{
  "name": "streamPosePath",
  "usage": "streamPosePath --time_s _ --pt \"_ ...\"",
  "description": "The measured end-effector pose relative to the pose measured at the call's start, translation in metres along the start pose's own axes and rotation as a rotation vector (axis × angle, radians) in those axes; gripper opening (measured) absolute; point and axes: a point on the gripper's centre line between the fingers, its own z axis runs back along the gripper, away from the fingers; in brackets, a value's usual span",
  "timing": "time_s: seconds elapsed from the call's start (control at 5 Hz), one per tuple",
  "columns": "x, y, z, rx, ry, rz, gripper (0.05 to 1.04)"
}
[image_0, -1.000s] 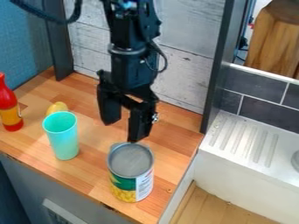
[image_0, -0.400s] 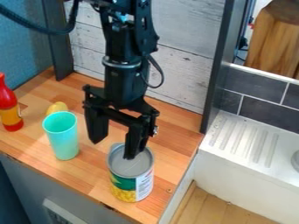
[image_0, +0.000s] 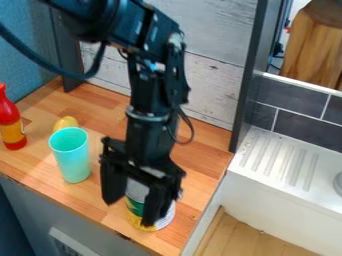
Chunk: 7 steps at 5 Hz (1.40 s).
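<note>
In the camera view, the black gripper (image_0: 130, 213) hangs down over the wooden counter (image_0: 206, 152), right at the can (image_0: 136, 203). The gripper is wide open, with a big gap between its two fingers. One finger is at the picture's left side of the can, and the other is in front of it, hiding part of it. It is hard to tell if either finger touches the can. The can stands up straight near the front edge of the counter. Its long way goes up and down, with its flat gray top facing up and its bottom on the wood. The green and yellow part of its label faces the front, and a white part shows at the picture's right. Off to the left of the can, well apart from it, a blue-green cup (image_0: 73, 162) stands up with its round mouth on top. A yellow thing (image_0: 65, 123) peeks out behind the cup. Farther left is a standing red bottle (image_0: 9, 112). On the right is a white sink (image_0: 294, 195) with grooves on its top.
</note>
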Motion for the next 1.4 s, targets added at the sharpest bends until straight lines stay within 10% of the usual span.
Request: streamPosePath --time_s 0.4,1.4 --pt "0.0 -0.008 -0.045 0.06 0.14 -0.048 1.001" --pt "0.095 0.042 -0.008 0.0 0.047 0.033 1.001"
